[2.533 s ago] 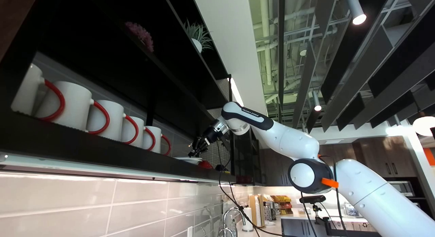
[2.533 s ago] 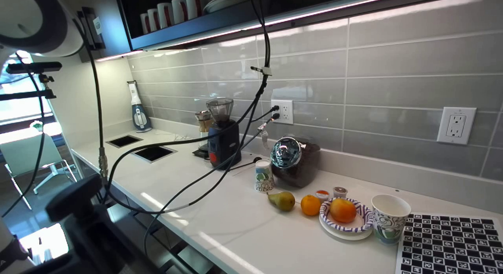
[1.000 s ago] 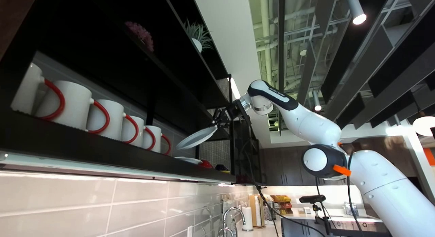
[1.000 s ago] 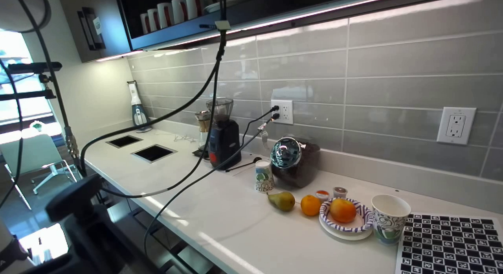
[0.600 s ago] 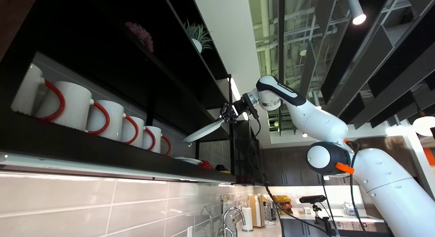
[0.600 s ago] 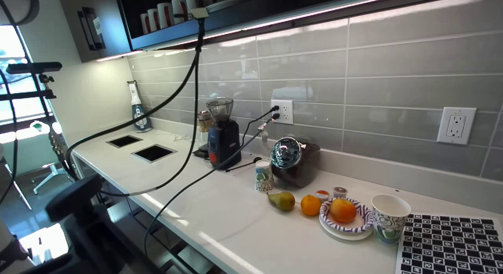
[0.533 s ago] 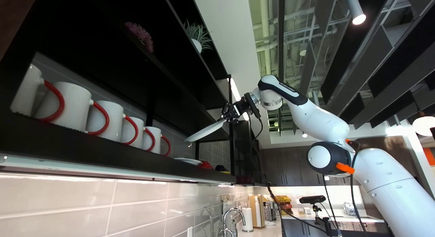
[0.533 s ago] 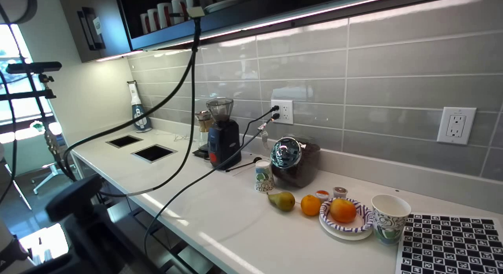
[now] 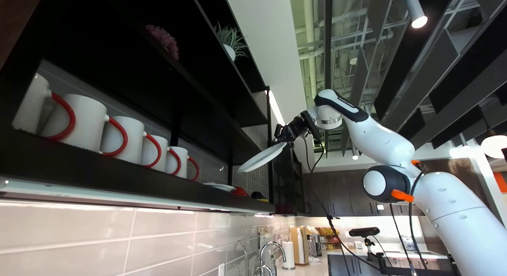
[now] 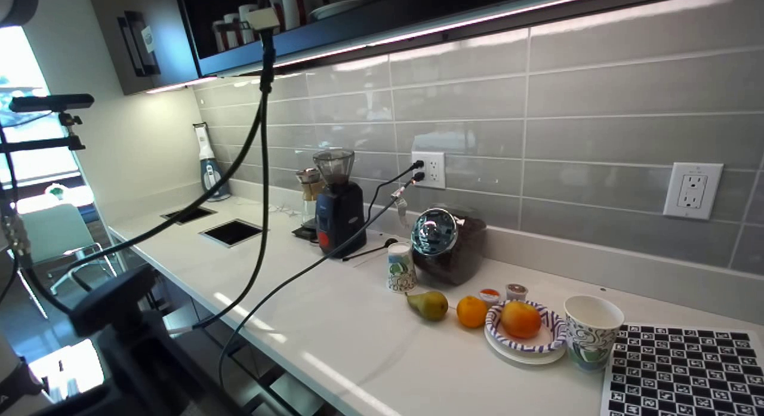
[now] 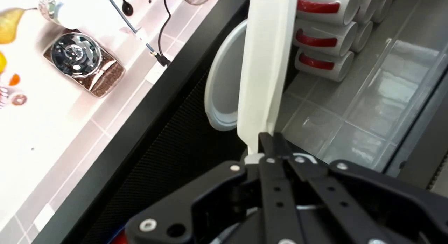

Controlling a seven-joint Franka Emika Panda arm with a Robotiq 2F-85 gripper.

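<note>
A white plate (image 9: 262, 157) hung tilted near the black kitchen shelf (image 9: 130, 177).
The gripper (image 11: 272, 140) pinched its edge; red-handled white mugs (image 9: 85, 119) lined that shelf, above glossy wall tiles (image 9: 162, 222).

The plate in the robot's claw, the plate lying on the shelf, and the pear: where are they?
Held plate (image 9: 262, 158), in an exterior view: middle of its visible side.
Shelf plate (image 11: 227, 79), in the wrist view: grey surface inside its rim.
Pear (image 10: 431, 305), in an exterior view: its rounded body.

plate (image 11: 264, 62): smooth | gripper (image 11: 272, 139): matt | mugs (image 9: 133, 138): glossy | wall tiles (image 10: 471, 135): glossy | faucet (image 9: 272, 243): polished metal
</note>
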